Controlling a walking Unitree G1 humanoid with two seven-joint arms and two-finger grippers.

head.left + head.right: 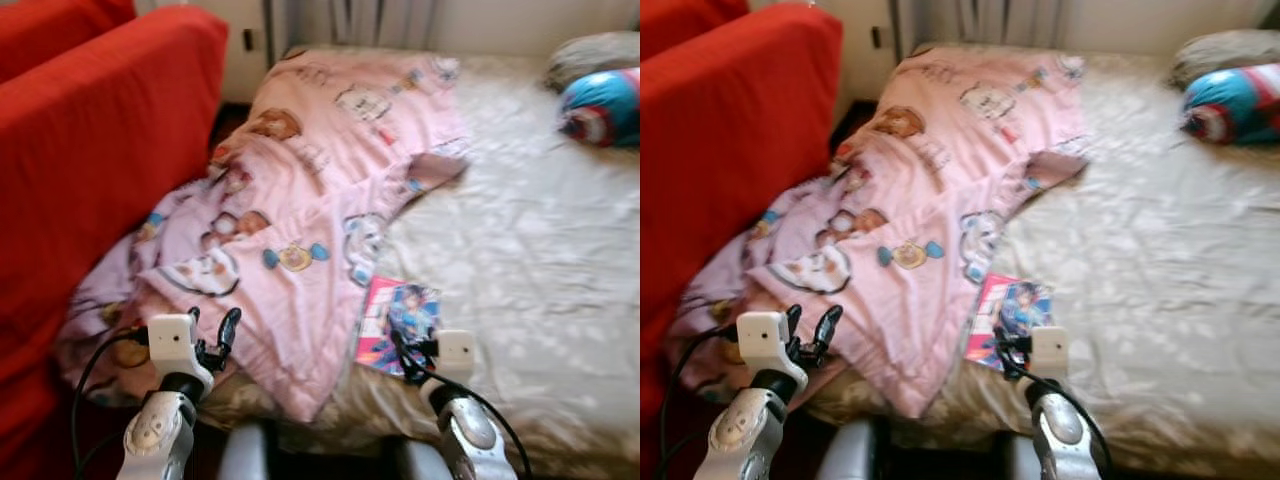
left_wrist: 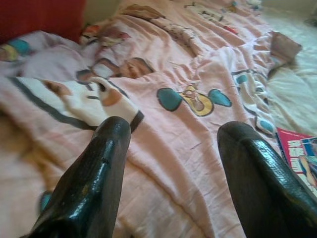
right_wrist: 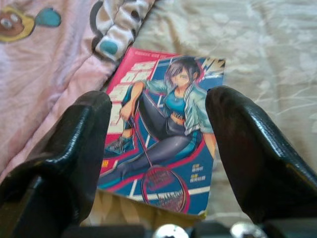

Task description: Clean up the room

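Observation:
A pink cartoon-print blanket lies crumpled over the left half of the bed, spilling toward the red sofa. A comic book with a pink and blue cover rests on the cream sheet near the bed's front edge, beside the blanket's hem. My right gripper is open and hovers just above the book, its fingers straddling the cover. My left gripper is open above the blanket near its front corner, holding nothing.
A red sofa stands close along the bed's left side. A blue and red round cushion and a grey pillow lie at the bed's far right. The cream bedsheet covers the right half.

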